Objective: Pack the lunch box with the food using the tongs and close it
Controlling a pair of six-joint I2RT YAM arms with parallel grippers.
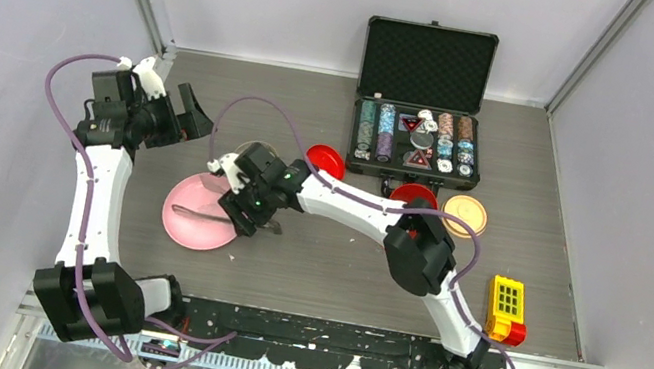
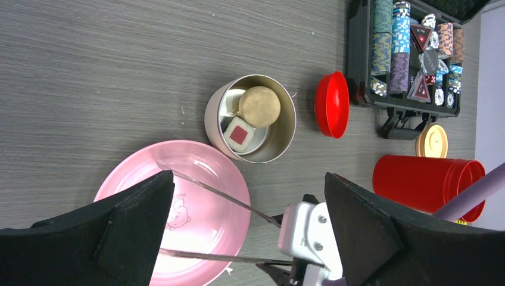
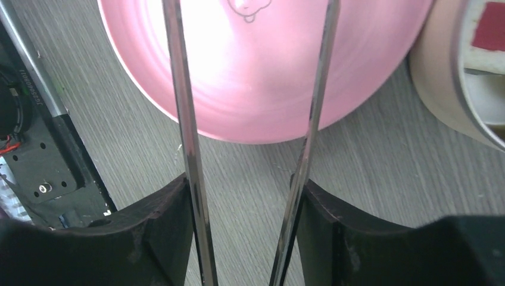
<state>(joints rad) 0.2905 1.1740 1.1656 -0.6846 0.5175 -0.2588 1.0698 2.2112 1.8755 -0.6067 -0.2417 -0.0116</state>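
- As the right pincer (image 3: 244,202) opens around the tongs (image 3: 184,119) over the bare plate (image 3: 268,89), packing looks nearly done.
- Just beyond, the bowl (image 2: 280,131) holds a cube (image 2: 239,133) and a brown piece (image 2: 259,106).
- Farther, canister (image 2: 423,182), red lid (image 2: 332,105) and beige lid (image 2: 432,140) sit apart, closing still to do; left pincer (image 2: 248,179) spread.

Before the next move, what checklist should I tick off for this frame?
1. Thin dark metal tongs held in the jaws of the right gripper: ok.
2. Tong tips apart over the flat pink plate: ok.
3. Small round steel bowl holds the white cube with red centre: ok.
4. Beige disc lid on the bowl: not ok, off.
5. Tall red canister contents: cannot tell.
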